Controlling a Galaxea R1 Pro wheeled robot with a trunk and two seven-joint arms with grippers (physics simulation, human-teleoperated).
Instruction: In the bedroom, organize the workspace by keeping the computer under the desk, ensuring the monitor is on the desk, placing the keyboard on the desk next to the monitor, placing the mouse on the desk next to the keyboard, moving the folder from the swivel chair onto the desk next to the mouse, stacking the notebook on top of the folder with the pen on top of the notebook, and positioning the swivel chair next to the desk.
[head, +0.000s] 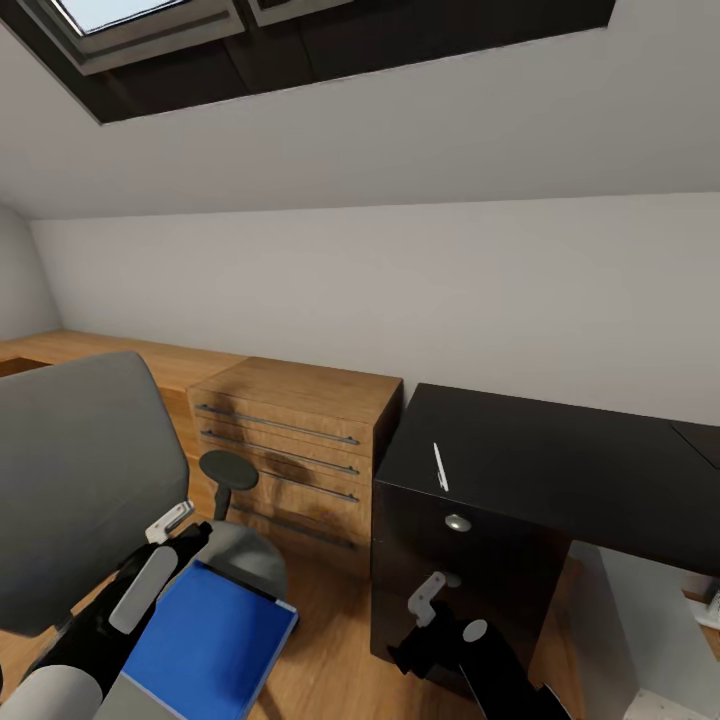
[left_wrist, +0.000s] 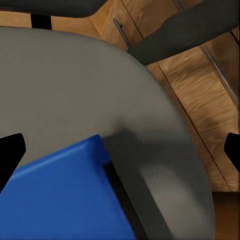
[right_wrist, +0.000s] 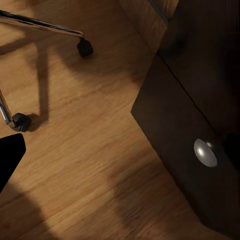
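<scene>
In the head view, a bedroom corner under a sloped ceiling: the swivel chair (head: 85, 480) fills the lower left, the front of its grey backrest toward me, and the blue folder (head: 210, 645) lies flat on the seat with its long axis running from near me away toward the seat's far edge. My left gripper (head: 172, 522) hangs just above the folder's far corner, clearly the nearer arm; from here I cannot tell how wide its fingers stand. To the right stands the black desk (head: 560, 465), a white pen (head: 439, 466) lying on its top, and a light-wood drawer unit (head: 300, 440) sits between chair and desk. My right gripper (head: 432, 592) hovers low in front of the desk's black front, beneath a round silver knob (head: 458, 522), its opening unclear from here. In the left wrist view I look straight down on the grey seat, the folder's corner (left_wrist: 65, 195) lying between two dark fingertips (left_wrist: 11, 152) spread to opposite edges of the picture — parted wide and holding nothing. In the right wrist view I see wood floor (right_wrist: 75, 150), chrome chair legs with castors (right_wrist: 84, 47), and the desk's dark front with its knob (right_wrist: 205, 152); one black fingertip (right_wrist: 10, 155) shows at the edge — I judge this gripper parted and empty too.
</scene>
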